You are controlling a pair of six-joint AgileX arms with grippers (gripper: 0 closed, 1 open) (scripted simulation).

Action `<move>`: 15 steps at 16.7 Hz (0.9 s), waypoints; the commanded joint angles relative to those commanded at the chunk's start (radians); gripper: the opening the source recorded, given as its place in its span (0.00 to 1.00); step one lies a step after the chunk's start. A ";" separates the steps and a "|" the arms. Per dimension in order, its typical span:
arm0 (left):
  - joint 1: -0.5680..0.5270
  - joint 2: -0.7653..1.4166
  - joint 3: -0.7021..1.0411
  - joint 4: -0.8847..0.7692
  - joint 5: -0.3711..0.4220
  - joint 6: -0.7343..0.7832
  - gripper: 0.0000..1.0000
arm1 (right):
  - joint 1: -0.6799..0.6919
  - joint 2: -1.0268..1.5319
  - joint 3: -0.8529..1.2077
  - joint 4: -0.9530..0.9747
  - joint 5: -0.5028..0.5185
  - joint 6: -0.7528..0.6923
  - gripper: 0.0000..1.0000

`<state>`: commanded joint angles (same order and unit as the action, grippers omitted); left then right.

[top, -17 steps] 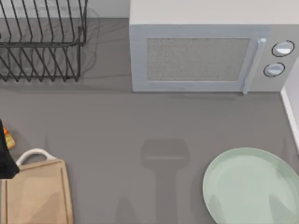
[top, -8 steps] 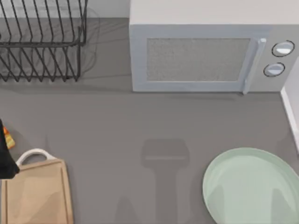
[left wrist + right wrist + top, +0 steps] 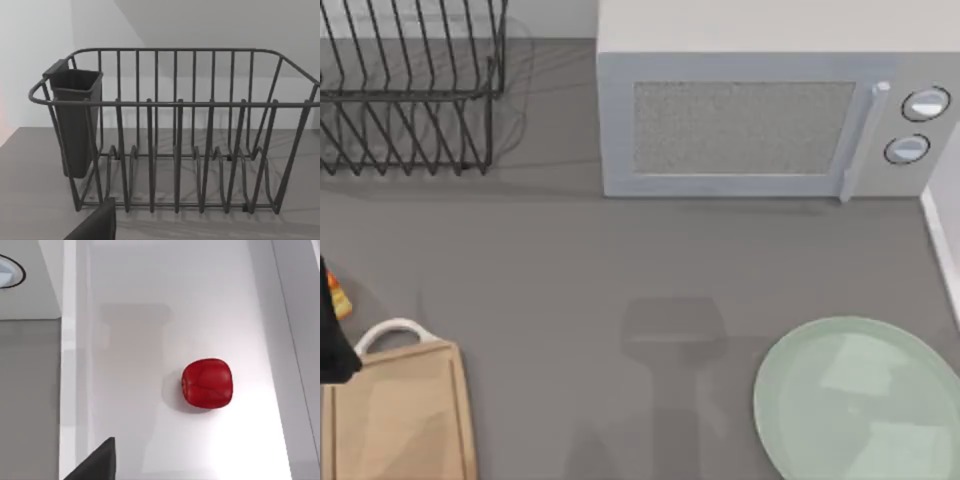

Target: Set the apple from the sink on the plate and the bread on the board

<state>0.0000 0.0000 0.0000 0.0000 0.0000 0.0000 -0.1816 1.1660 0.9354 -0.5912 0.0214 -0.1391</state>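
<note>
Bread (image 3: 337, 296) peeks orange at the desk's left edge beside the dark left arm, just above the board (image 3: 400, 410). Plate (image 3: 860, 400) lies bare at right. Apple (image 3: 207, 383) sits on the white sink floor (image 3: 150, 390). Hand states: both empty.

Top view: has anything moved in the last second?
Nothing has shifted. The plate is bare, the board holds nothing, and the bread sits at the left edge as before. Only the faint shading on the plate changed.

Shadows across plate (image 3: 860, 400) shifted, seemingly; objects in top view unmoved.
</note>
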 joint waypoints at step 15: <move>0.000 0.000 0.000 0.000 0.000 0.000 1.00 | -0.106 1.056 0.849 -0.535 -0.018 -0.128 1.00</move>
<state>0.0000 0.0000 0.0000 0.0000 0.0000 0.0000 -0.2877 2.2220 1.7845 -1.1261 0.0035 -0.2674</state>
